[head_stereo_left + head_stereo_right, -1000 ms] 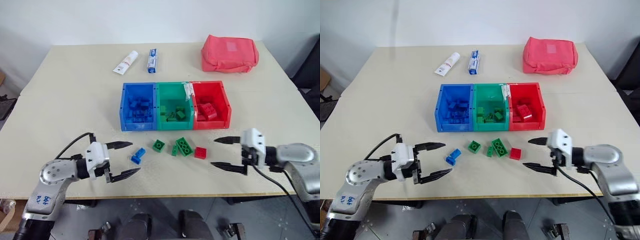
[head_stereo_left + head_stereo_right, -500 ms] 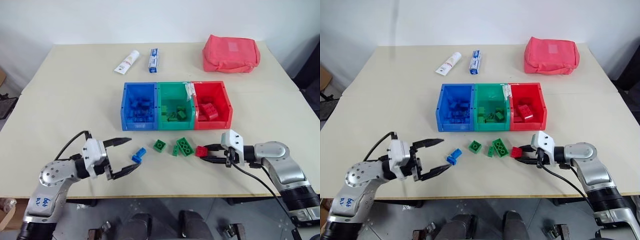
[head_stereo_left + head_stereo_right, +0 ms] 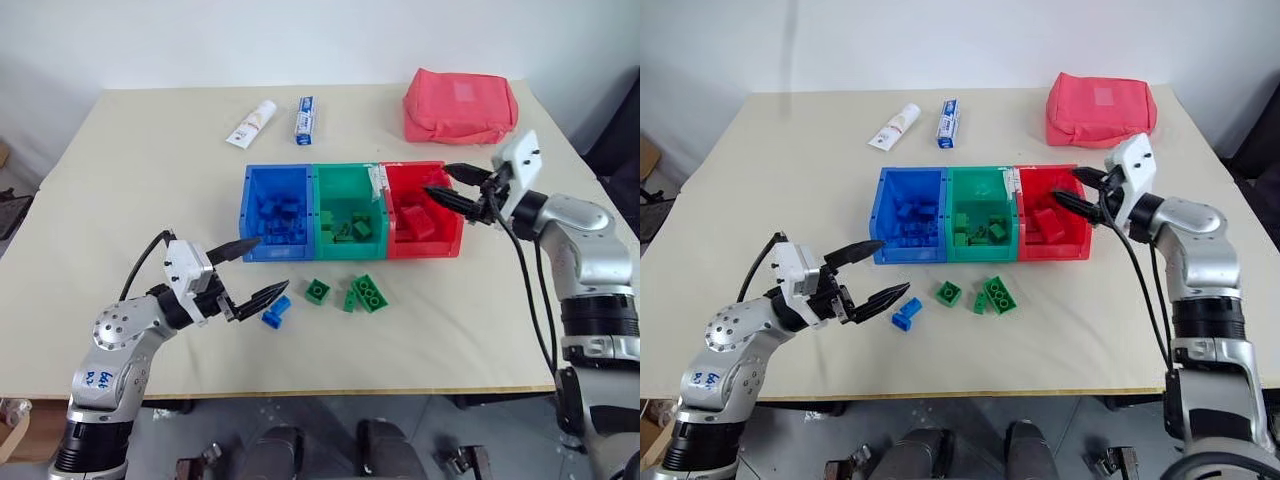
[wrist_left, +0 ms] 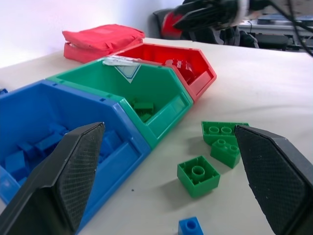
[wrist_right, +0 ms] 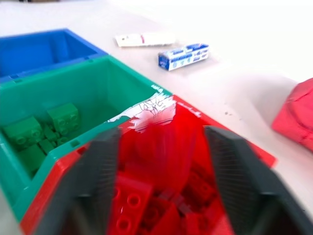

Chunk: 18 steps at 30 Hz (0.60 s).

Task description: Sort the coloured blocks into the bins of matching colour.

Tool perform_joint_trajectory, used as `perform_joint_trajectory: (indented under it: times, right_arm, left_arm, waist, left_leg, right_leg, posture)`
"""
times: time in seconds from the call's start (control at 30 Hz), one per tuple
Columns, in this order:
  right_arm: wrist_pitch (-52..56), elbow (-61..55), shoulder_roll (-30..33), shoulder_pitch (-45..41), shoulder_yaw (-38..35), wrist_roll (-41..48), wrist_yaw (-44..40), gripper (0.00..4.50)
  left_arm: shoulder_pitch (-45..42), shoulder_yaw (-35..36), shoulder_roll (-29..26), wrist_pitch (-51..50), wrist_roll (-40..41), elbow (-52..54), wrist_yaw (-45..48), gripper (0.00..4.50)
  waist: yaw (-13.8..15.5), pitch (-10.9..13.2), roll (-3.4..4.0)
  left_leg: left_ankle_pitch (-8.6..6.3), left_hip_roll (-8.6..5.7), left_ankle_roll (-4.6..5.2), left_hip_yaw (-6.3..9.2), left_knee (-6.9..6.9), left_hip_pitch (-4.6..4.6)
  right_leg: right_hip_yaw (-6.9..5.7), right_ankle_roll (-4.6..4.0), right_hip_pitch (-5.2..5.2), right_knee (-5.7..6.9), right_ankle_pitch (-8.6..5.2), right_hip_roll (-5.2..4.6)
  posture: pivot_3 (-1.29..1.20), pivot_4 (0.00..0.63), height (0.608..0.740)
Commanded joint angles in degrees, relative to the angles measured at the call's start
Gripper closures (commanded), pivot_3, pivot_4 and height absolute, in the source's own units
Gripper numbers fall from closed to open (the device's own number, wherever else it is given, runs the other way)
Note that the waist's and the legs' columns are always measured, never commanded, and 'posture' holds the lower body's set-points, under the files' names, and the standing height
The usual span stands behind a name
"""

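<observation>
Now my right end effector (image 3: 447, 193) hangs open over the red bin (image 3: 450, 235), nothing visibly held; next, my open left end effector (image 3: 262, 270) should grasp the blue block (image 3: 275, 312).

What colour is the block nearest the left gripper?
Blue: the small block by the left gripper, clearest in the left eye view.

blue bin (image 3: 275, 186), green bin (image 3: 346, 180), red bin (image 3: 437, 178), pink-red pouch (image 3: 460, 105)

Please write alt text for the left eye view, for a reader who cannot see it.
The open right gripper hovers over the red bin, one of three joined bins on a table. The open left gripper is beside a blue block; green blocks lie loose in front of the bins.
</observation>
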State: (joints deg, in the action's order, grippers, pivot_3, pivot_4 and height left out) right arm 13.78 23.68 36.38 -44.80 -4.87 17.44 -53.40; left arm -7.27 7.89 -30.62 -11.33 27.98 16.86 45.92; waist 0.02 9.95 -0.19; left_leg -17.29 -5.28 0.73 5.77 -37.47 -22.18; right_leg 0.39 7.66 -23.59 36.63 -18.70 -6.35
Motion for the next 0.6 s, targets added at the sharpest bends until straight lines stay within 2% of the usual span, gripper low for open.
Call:
perform_joint_trajectory:
  times: [0.03, 0.07, 0.17, 0.2, 0.27, 0.4, 0.5, 0.6]
  right_arm:
    - [-0.72, -0.3, 0.36, -0.8, -0.97, 0.21, -0.65, 0.29]
    - [-1.02, -0.82, 0.71, -0.13, -0.98, 0.08, -1.15, 0.04]
    - [-0.74, -5.13, 2.57, 4.17, -2.65, 2.57, -5.09, 0.04]
    - [-0.4, -8.83, 3.64, 7.31, -4.06, 5.95, -9.45, 0.04]
    - [-0.27, -13.67, 6.87, 13.74, -6.21, 9.1, -15.22, 0.04]
    - [-2.05, -17.27, 15.75, 24.62, -5.58, 6.73, -22.99, 0.04]
    - [-4.07, -17.62, 18.63, 28.97, -6.34, 5.55, -23.66, 0.04]
    - [-4.66, -19.47, 17.96, 30.39, -5.37, 5.07, -22.43, 0.04]
  left_arm:
    - [1.25, 0.89, -1.15, 0.1, 0.39, 1.89, 0.59, 0.0]
    - [1.51, 1.12, -1.35, 0.1, 0.44, 1.93, 0.61, 0.0]
    - [2.51, 1.35, -2.63, 1.73, -0.75, 1.18, 1.77, 0.0]
    - [2.87, 1.12, -3.26, 2.6, -1.18, 0.56, 2.96, 0.0]
    - [3.63, -0.24, -5.25, 6.89, -3.77, -1.95, 7.06, 0.0]
    - [3.88, -1.79, -7.81, 9.24, -4.64, -5.65, 12.19, 0.0]
    - [3.36, -1.79, -8.4, 10.8, -4.74, -7.95, 13.92, 0.0]
    - [3.01, -1.3, -7.7, 11.39, -4.37, -9.11, 13.66, 0.0]
  waist:
    - [-0.05, 0.0, 0.0]
    - [-0.08, 0.0, 0.0]
    - [0.03, 0.0, 0.0]
    - [0.14, 0.0, 0.0]
    - [0.43, 0.0, 0.0]
    - [0.7, 0.01, 0.02]
    - [0.48, 0.0, 0.02]
    - [-0.2, 0.0, 0.03]
  left_leg:
    - [0.0, -0.01, 0.01, 0.0, 0.01, -0.01]
    - [0.0, -0.01, 0.01, 0.0, 0.01, -0.03]
    - [0.0, 0.01, 0.0, 0.0, 0.0, -0.03]
    - [0.0, 0.01, 0.0, 0.02, -0.01, -0.03]
    - [0.0, 0.0, 0.01, 0.07, 0.04, -0.04]
    - [-0.02, -0.02, 0.05, -0.02, 0.03, -0.02]
    - [-0.01, 0.02, 0.06, -0.07, -0.02, 0.01]
    - [0.01, 0.06, 0.04, -0.12, 0.03, 0.1]
  right_leg:
    - [0.0, 0.0, -0.01, 0.01, 0.0, 0.0]
    - [0.0, 0.0, -0.01, 0.02, 0.0, 0.0]
    - [-0.02, 0.0, 0.0, -0.02, 0.0, 0.01]
    - [-0.01, 0.0, 0.0, -0.02, 0.0, 0.0]
    - [0.0, 0.0, 0.03, -0.11, 0.0, 0.0]
    - [-0.04, 0.0, 0.07, -0.18, 0.0, -0.02]
    - [-0.02, 0.01, 0.11, -0.16, 0.0, -0.01]
    - [0.01, 0.0, 0.11, -0.1, 0.0, 0.02]
  posture:
    - [0.0, 0.15, 0.74]
    - [0.0, 0.15, 0.74]
    - [0.0, 0.15, 0.74]
    - [0.0, 0.15, 0.74]
    - [0.0, 0.15, 0.74]
    - [0.0, 0.15, 0.74]
    - [0.0, 0.15, 0.74]
    - [0.0, 0.15, 0.74]
